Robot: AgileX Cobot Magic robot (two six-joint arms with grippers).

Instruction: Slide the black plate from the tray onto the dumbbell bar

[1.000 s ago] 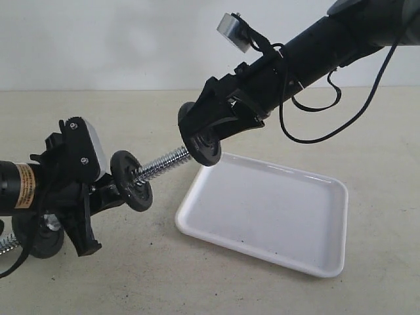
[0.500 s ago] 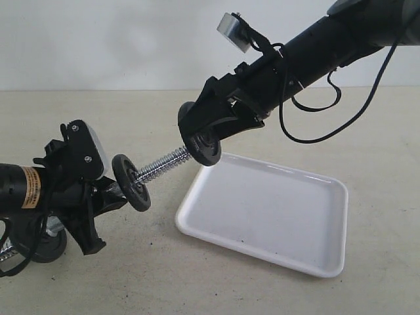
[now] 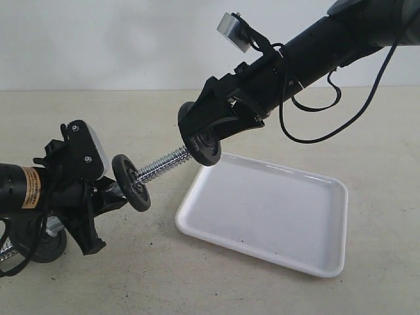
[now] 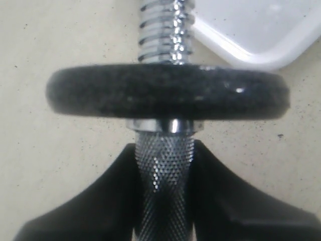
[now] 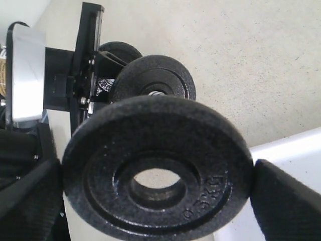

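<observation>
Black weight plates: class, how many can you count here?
3 black plates. One is clamped in the right gripper by the dumbbell bar's threaded tip; one sits on the bar ahead of the left gripper; one is at its far end, partly hidden behind the left arm.

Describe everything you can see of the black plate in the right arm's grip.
The black plate is a round disc of rough, cast-looking black metal, with a thick rim, a raised hub ring, a centre hole and raised lettering that reads 0.5KG. The right end effector clamps it by opposite edges, in the air near a corner of the tray. Its hole is empty. The dumbbell bar points its threaded end at it; contact is unclear.
</observation>
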